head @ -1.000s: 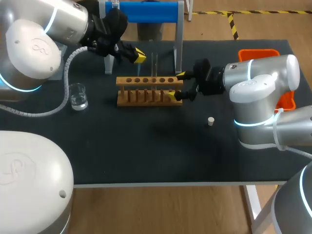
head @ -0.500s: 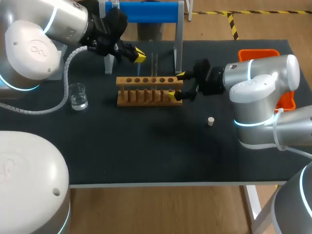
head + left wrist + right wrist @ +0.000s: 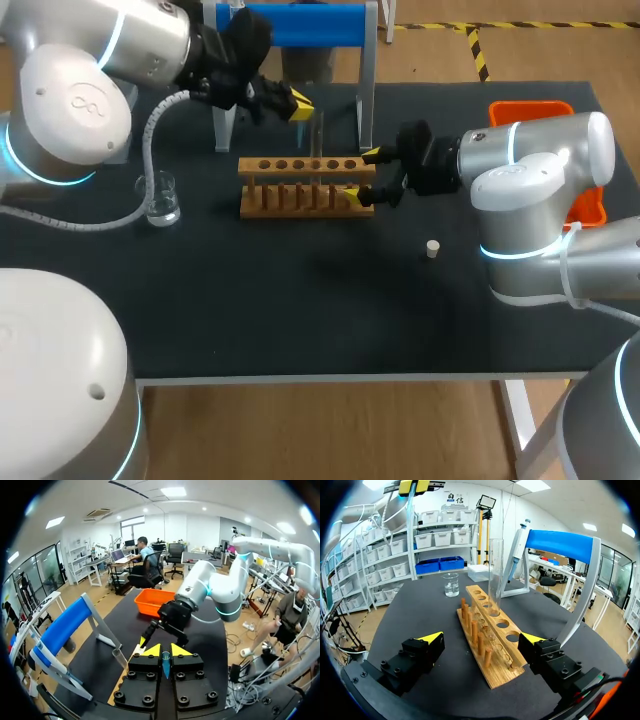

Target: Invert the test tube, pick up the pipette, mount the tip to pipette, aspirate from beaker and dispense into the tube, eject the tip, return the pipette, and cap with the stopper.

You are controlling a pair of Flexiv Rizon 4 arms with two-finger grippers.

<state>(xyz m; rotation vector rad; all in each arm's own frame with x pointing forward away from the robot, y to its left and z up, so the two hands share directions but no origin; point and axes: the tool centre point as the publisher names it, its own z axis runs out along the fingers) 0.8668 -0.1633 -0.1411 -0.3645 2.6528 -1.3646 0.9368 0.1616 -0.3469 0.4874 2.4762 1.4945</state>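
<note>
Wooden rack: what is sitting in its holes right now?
One clear test tube stands upright in a hole of the rack; the other holes look empty. The tube's lower end, down inside the rack, cannot be made out.

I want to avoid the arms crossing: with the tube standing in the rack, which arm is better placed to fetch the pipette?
Left, probably. The left gripper hovers close beside the blue stand where the pipette hangs. The right gripper sits open around the end of the rack, farther off.
</note>
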